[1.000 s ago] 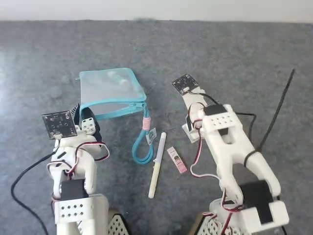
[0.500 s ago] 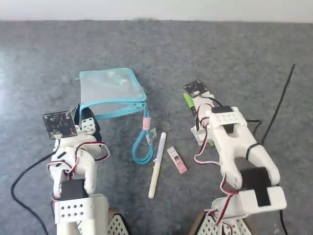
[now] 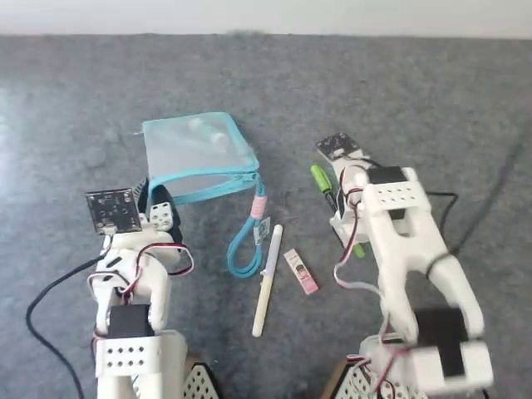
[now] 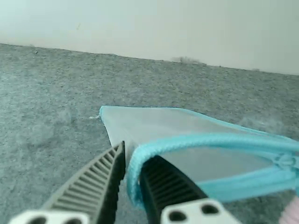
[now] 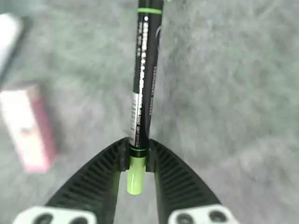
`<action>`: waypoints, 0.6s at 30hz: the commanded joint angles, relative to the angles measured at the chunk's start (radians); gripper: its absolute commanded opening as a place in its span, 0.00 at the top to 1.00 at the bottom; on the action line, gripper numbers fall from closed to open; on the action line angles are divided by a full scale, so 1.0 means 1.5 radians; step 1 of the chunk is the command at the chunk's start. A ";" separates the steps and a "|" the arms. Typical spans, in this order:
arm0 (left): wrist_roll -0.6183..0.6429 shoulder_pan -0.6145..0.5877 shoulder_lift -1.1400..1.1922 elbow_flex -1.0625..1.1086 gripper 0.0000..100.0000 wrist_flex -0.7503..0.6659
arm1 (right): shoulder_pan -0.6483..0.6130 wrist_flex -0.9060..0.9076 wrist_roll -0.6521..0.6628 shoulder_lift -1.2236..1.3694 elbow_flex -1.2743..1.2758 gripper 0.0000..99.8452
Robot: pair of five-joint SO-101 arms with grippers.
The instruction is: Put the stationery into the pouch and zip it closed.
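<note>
Presently pinching the green-tipped black marker [image 5: 142,84] by its end in the right fingers [image 5: 180,179], clamping the translucent turquoise-zipped pouch [image 4: 187,133] by its rim in the left fingers [image 4: 98,184]; could swivel in that end-only hold and miss the mouth.

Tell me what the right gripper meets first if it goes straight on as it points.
The grey table, close below: the right gripper, jaws shut on the marker, points almost straight down. The marker's tip likely touches table first.
</note>
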 commanded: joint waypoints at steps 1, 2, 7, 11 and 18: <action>0.006 0.016 -0.009 -0.005 0.99 -0.003 | -0.050 0.178 0.065 -0.196 -0.075 0.99; 0.006 0.016 -0.009 -0.005 0.99 -0.003 | -0.069 0.224 0.080 -0.239 -0.089 0.99; 0.006 0.017 -0.008 -0.004 0.99 -0.003 | -0.202 0.323 0.074 -0.391 -0.127 0.99; 0.006 0.017 -0.007 -0.004 0.99 -0.003 | -0.294 0.321 0.055 -0.359 -0.126 0.99; 0.005 0.017 -0.005 0.004 0.99 -0.021 | -0.331 0.320 0.014 -0.190 -0.240 0.99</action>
